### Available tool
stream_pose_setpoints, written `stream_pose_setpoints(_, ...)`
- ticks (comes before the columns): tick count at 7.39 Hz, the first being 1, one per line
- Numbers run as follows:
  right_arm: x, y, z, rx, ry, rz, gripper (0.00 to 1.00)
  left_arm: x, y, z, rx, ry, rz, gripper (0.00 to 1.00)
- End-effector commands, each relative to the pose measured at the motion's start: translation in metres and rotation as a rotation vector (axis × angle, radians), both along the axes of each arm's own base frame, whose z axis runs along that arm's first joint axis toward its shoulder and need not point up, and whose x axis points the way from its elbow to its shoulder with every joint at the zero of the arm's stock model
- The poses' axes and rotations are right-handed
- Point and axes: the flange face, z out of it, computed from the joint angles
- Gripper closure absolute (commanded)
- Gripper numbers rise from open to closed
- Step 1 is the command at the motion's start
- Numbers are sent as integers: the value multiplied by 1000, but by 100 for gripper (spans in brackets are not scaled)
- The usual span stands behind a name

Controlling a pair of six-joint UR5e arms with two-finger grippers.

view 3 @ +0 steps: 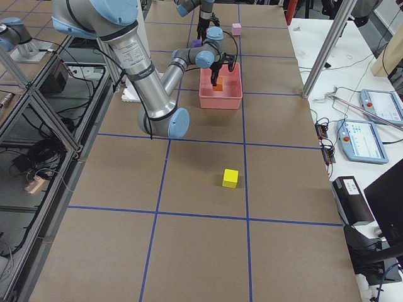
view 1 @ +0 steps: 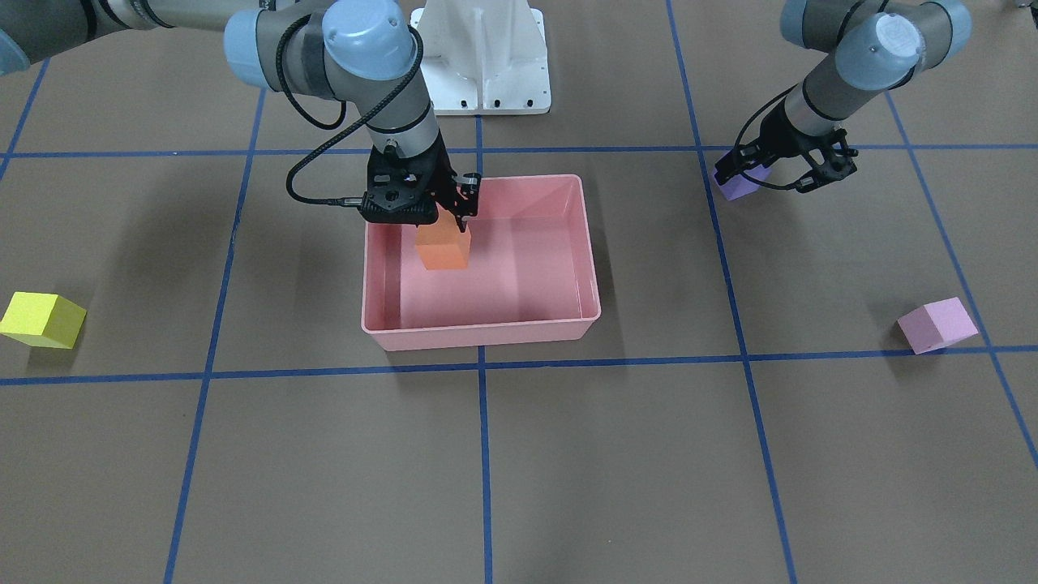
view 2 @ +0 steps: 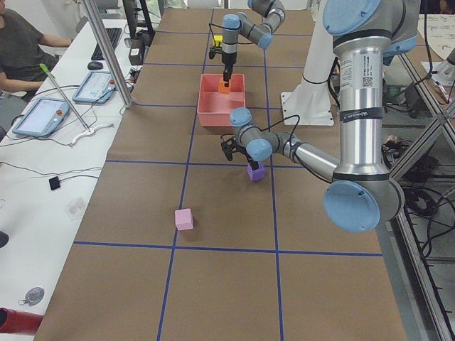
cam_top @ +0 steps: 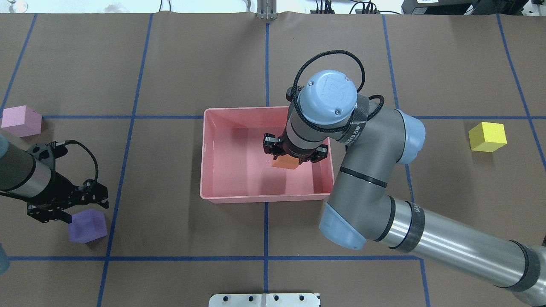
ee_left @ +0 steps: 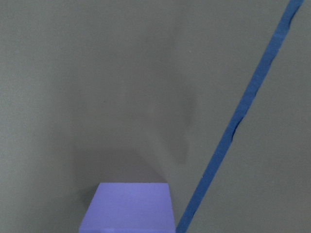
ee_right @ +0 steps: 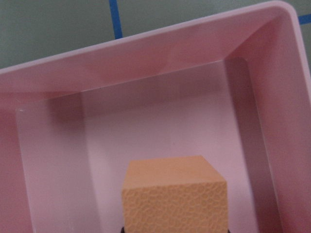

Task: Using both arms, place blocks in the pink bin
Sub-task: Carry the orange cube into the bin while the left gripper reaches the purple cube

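Note:
My right gripper [view 1: 444,217] is shut on the orange block [view 1: 443,247] and holds it low inside the pink bin [view 1: 486,332], about midway between its walls on the robot's side and the far side; the right wrist view shows the block [ee_right: 174,194] over the bin floor. My left gripper [view 1: 772,178] is open, low over the table, right beside the purple block [view 1: 739,186], which the left wrist view shows at its bottom edge [ee_left: 129,206]. The yellow block [cam_top: 487,137] lies on the table far out on my right side. The pale pink block [cam_top: 21,120] lies far out on my left.
The white pedestal base [view 1: 486,57] stands just behind the bin. Blue tape lines [cam_top: 266,64] grid the brown table. A side desk with tablets [view 2: 43,117] and an operator [view 2: 21,50] runs along the table's far long edge.

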Motion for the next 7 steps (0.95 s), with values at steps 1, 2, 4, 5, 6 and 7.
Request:
stream_pose_setpoints(1, -20, 0, 17, 6, -12, -6, 100, -5, 5, 12, -15, -23, -1, 0)
stream_pose_setpoints(2, -20, 0, 18, 5, -11, -6, 100, -6, 10, 24, -28, -45, 4, 0)
stream_pose_setpoints(4, -18, 1, 16, 10, -15, -6, 0, 7, 9, 39, -41, -66, 18, 0)
stream_pose_setpoints(5, -15, 2, 12, 17, -25, -6, 0, 8, 7, 38, -40, -63, 19, 1)
stream_pose_setpoints(6, 13, 2, 0, 30, -62, 8, 0, 10, 8, 37, -38, -60, 22, 6)
stream_pose_setpoints(7, 70, -1, 4, 27, -103, 32, 0, 14, 9, 35, -34, -58, 28, 29)
